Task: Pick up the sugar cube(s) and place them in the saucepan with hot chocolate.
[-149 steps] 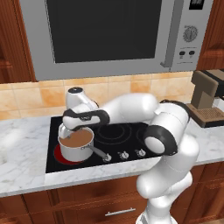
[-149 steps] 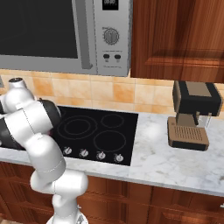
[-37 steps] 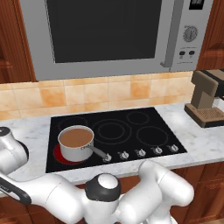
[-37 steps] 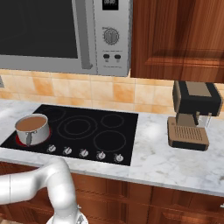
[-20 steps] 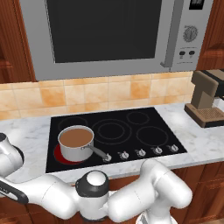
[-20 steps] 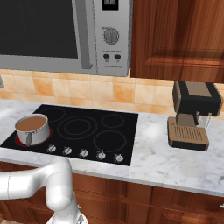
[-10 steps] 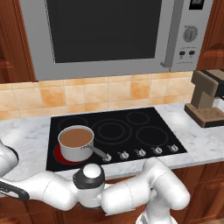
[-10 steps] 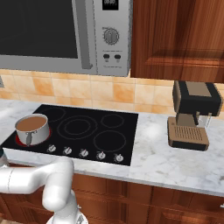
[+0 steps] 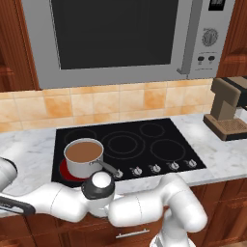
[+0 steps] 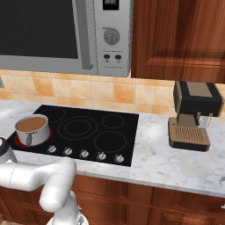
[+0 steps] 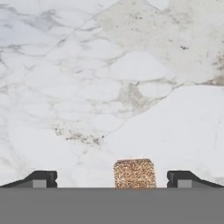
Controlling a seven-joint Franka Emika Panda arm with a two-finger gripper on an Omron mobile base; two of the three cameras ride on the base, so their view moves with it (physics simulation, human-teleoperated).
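A brown, grainy sugar cube lies on the white marble counter. It sits between the two dark fingertips of my gripper, a little nearer the right tip. The jaws stand wide open and neither tip touches the cube. The saucepan with hot chocolate is a small steel pan full of brown liquid. It stands on the front left burner of the black cooktop, handle towards the counter's front edge, and shows again as the saucepan from the right. My arm reaches low and far left of the pan.
The burner ring under the pan glows red. A row of knobs runs along the cooktop's front. A microwave hangs above it. A brown coffee machine stands on the counter to the right.
Seven seconds ago the gripper hung over the saucepan; the arm has since swung down to the left counter. Over the last second its elbow has risen slightly.
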